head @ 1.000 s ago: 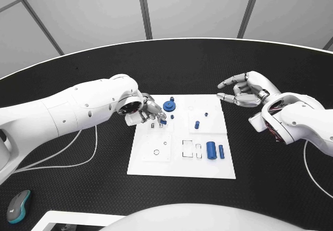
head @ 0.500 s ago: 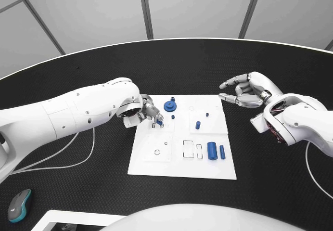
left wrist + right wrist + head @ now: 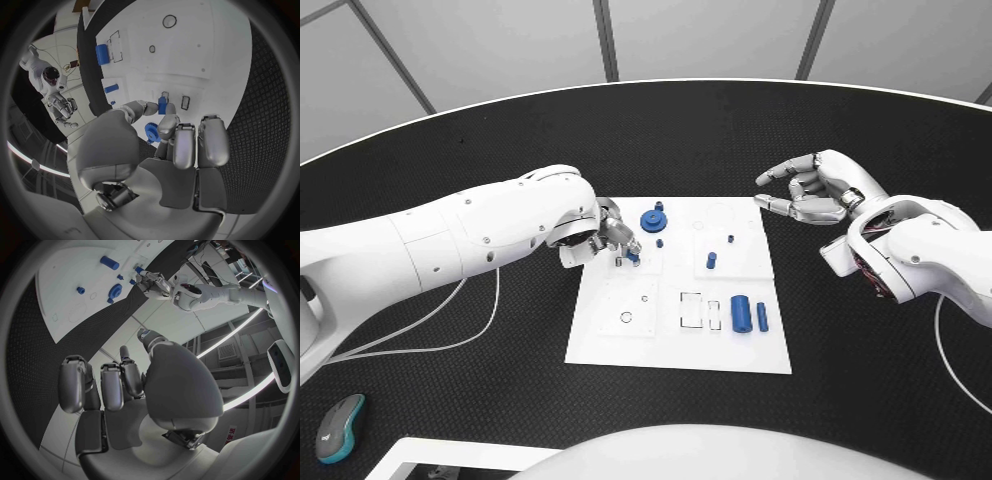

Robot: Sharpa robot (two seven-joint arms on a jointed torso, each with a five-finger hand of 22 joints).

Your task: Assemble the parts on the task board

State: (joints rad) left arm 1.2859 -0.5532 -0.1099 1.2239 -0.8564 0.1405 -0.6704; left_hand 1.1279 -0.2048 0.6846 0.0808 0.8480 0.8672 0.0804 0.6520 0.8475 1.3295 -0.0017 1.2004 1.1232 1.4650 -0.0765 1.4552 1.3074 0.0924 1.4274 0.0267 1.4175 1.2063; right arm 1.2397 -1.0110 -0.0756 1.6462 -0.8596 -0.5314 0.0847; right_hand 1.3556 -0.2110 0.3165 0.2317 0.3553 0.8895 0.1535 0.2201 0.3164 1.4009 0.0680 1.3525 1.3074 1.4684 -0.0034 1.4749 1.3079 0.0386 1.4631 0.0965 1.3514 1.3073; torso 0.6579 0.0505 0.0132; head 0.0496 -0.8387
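Note:
The white task board (image 3: 678, 340) lies mid-table. My left hand (image 3: 603, 238) hovers over its far left part and pinches a small blue piece (image 3: 633, 256) between thumb and finger, just above the board near two small slots; the pinched blue piece (image 3: 162, 106) also shows past my left hand (image 3: 169, 150). A blue gear-shaped part (image 3: 653, 220) stands just beyond that hand. Two small blue pegs (image 3: 711, 260) stand farther right. A thick blue cylinder (image 3: 740, 310) and a thin one (image 3: 762, 316) lie near the right edge. My right hand (image 3: 808, 192) hangs open off the board's far right corner, holding nothing.
A computer mouse (image 3: 336, 428) lies at the near left of the black table (image 3: 473, 400). White cables (image 3: 452, 325) trail under my left arm. Rectangular and round cut-outs (image 3: 689, 308) sit in the board's near half.
My left hand has eased the small blue piece slightly down and left over the board's slots. The right hand has hardly moved.

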